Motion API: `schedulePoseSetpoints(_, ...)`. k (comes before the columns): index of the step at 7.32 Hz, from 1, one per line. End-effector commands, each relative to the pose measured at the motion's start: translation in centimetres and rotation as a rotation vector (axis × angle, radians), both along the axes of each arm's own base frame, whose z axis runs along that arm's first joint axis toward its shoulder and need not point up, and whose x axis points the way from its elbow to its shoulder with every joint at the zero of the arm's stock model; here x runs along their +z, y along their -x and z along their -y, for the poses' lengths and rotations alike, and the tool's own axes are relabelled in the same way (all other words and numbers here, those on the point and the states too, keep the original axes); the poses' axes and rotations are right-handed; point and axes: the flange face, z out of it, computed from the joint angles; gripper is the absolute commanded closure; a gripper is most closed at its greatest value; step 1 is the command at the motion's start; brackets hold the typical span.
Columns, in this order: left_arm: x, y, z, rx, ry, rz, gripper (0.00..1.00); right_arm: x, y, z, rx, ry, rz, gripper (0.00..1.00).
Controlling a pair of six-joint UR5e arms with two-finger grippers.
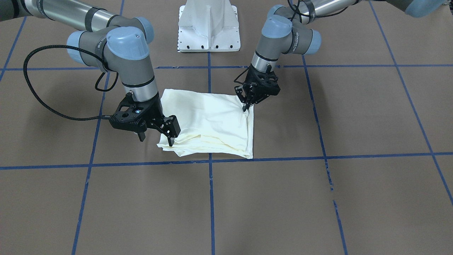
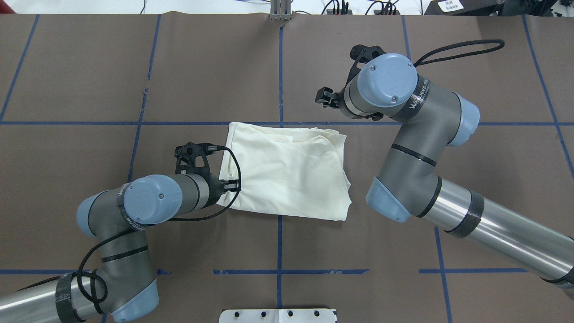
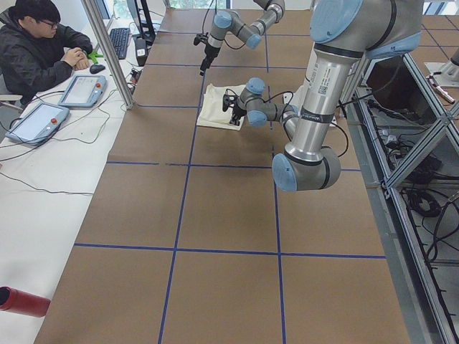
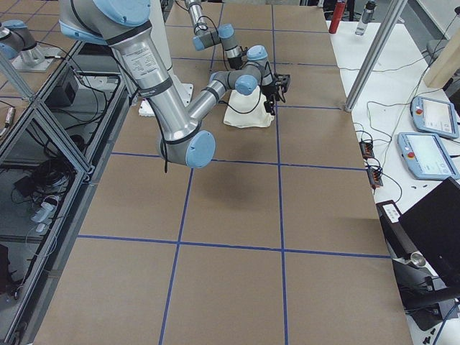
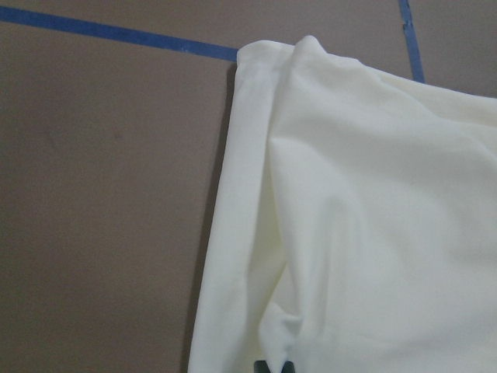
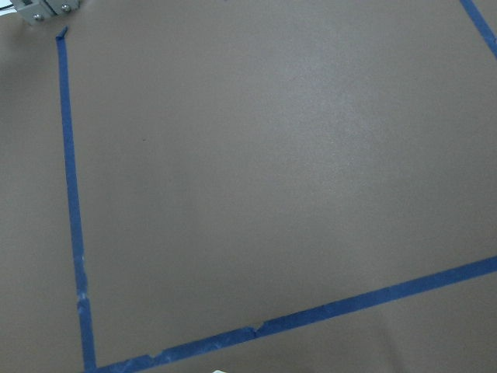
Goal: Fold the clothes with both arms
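Observation:
The clothes are one cream shirt (image 1: 212, 120), folded into a rough rectangle with its plain side up at the table's middle (image 2: 287, 170); no print shows. My left gripper (image 1: 245, 107) stands at the shirt's edge nearer the base, its fingers together and pinching a bit of gathered cloth, as the left wrist view shows at its bottom edge (image 5: 273, 367). My right gripper (image 1: 155, 139) is open and raised just off the opposite front corner, with neither fingertip (image 1: 170, 142) touching the cloth. The right wrist view shows almost only bare table.
The white pedestal base (image 1: 208, 28) stands behind the shirt. Blue tape lines (image 1: 211, 198) grid the brown table. In the exterior left view a person (image 3: 39, 43) sits at a side desk with tablets (image 3: 82, 89), and a red bottle (image 3: 21, 301) lies near the corner.

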Motion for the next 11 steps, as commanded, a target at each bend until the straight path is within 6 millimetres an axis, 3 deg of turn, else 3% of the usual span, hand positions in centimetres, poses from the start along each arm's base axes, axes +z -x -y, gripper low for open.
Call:
schedulePoseSetpoints(1,-1.7,1.2,-0.5,0.007,-0.020,-0.045,0.00,0.0,0.0,0.0,0.000,-0.001,0.000,0.00)
schedulePoseSetpoints(3,-5.4,2.7,-1.4,0.047,-0.011,-0.038,0.00,-0.1,0.0,0.0,0.000,-0.001,0.001,0.00)
schedulePoseSetpoints(4,-6.1,1.9,-1.2,0.038,0.011,-0.045,0.00,-0.1,-0.1,-0.1,0.001,-0.001,0.003,0.00)
schedulePoseSetpoints(7,-4.9,-1.1,-0.5,0.029,0.051,-0.020,0.00,-0.2,-0.1,-0.2,-0.001,-0.003,0.005,0.00)
schedulePoseSetpoints(10,-3.8,-2.0,-0.4,0.030,0.063,0.000,0.00,-0.1,0.1,-0.3,-0.004,-0.001,0.003,0.00)
schedulePoseSetpoints(11,-3.4,-2.9,-1.5,0.051,0.066,0.009,0.00,0.1,0.0,-0.4,-0.004,-0.001,0.003,0.00)
